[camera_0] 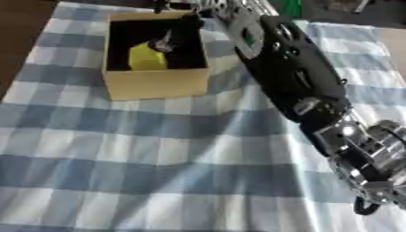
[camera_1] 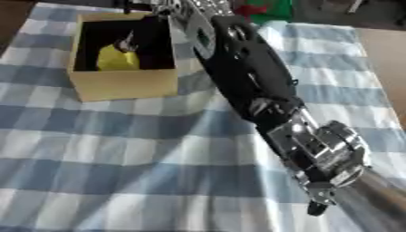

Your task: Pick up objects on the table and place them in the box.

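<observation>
My right robot hand [camera_0: 176, 12] is over the box [camera_0: 155, 82] near the desk's far left corner; can't tell its fingers. Yellow object [camera_0: 147, 57] already inside. I'd lift straight up, clearing the walls.

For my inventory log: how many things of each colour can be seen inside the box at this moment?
Yellow thing: 1
Total in the box: 1
</observation>
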